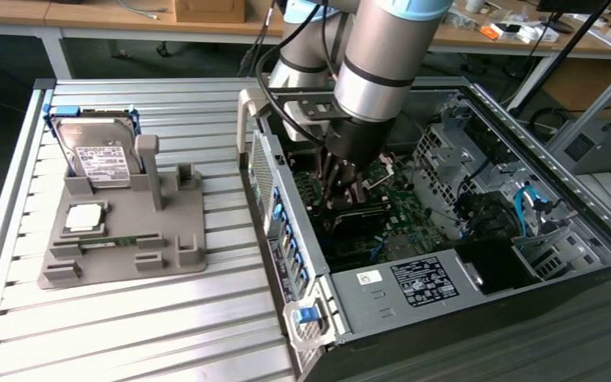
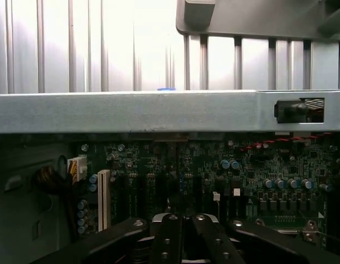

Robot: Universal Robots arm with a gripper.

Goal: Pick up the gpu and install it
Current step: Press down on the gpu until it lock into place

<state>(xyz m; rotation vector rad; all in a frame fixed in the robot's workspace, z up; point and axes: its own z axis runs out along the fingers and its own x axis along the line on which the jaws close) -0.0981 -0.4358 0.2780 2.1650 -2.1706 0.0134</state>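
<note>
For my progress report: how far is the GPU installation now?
Done: the gray holder carries only the hard drive and small parts, so the card seems taken. In hand: the shut tool is down inside the computer case, just over the motherboard. Left: I cannot tell whether the gpu, now in its slot, is fully seated yet.

One arm (image 1: 375, 72), one open PC case (image 1: 560, 199), one grey holder tray (image 1: 178, 263), one hard drive (image 1: 99, 155), one CPU (image 1: 83, 216), one memory stick (image 1: 120, 239).
</note>
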